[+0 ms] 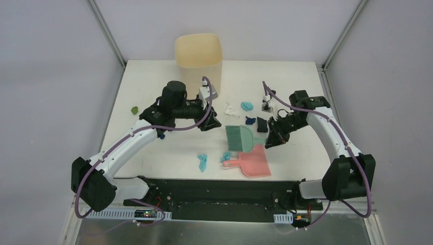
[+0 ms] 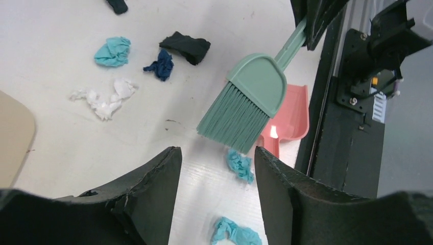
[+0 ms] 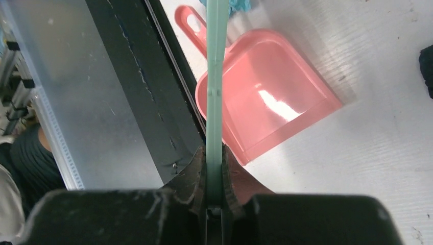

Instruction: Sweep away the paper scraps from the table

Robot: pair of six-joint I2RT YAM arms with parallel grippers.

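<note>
Sweeping step: clamping the brush [image 1: 239, 138] by its handle in the right pincer [image 3: 214, 164]. Hovering the left pincer [image 2: 217, 155] spread open (holding nothing). Locating paper scraps [image 1: 247, 106] on the tabletop [image 1: 168, 148] at 12 and 7 o'clock of the brush. Next, probably: drawing scraps toward the dustpan [image 1: 255, 163].

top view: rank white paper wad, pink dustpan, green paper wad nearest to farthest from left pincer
1. White crumpled paper wad, just right of the left pincer
2. Pink plastic dustpan, toward the near edge
3. Green crumpled paper wad, left edge
</note>
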